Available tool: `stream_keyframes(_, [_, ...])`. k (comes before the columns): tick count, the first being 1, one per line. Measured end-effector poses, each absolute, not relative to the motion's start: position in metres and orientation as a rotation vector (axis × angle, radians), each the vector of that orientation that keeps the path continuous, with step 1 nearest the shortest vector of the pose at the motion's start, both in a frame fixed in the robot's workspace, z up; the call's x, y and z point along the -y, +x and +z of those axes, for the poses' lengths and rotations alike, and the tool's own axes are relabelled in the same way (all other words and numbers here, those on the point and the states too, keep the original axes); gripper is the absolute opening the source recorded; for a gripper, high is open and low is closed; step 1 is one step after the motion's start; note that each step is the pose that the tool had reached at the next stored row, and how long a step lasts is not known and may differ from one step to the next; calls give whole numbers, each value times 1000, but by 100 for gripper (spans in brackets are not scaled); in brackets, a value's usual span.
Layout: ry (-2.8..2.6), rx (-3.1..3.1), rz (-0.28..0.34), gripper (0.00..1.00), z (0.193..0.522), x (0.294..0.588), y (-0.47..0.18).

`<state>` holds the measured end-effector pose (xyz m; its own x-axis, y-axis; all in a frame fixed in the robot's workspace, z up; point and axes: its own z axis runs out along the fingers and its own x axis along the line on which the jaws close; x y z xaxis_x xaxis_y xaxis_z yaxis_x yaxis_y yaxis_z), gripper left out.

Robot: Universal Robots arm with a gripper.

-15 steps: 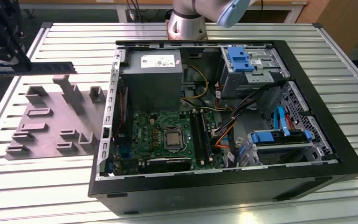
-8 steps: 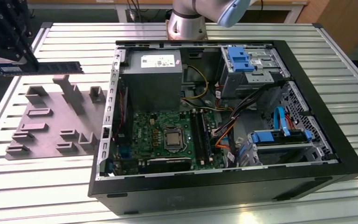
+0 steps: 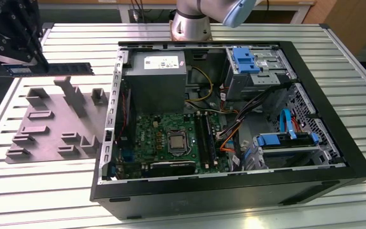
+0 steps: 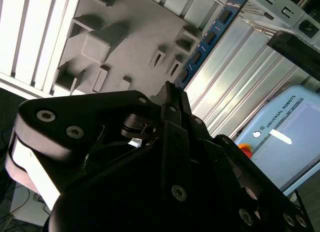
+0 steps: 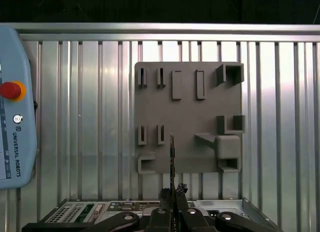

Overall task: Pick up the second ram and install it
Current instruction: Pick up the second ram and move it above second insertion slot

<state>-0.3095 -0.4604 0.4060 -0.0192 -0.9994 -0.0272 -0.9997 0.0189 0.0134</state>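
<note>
The long dark chip-studded memory stick (image 3: 62, 69) is clamped between the closed fingers of the black tool (image 3: 40, 64) — held above the grey holder plate (image 3: 46, 121) on the ribbed metal worktop (image 3: 43, 191).

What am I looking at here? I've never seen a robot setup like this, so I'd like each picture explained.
This is one robot arm working over a slatted metal table. The exterior view comes from a camera off the arm. Both wrist views come from cameras riding near the arm's wrist. On the table sit an open computer case and a grey holder plate. The arm's tool is closed on a memory stick, the second ram, which it holds in the air near the plate, outside the case.
</note>
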Motion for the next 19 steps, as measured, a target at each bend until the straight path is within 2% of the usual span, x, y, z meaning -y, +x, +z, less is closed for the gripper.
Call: stream_keyframes(19, [-2193,-2235,45,14,406,460,-290])
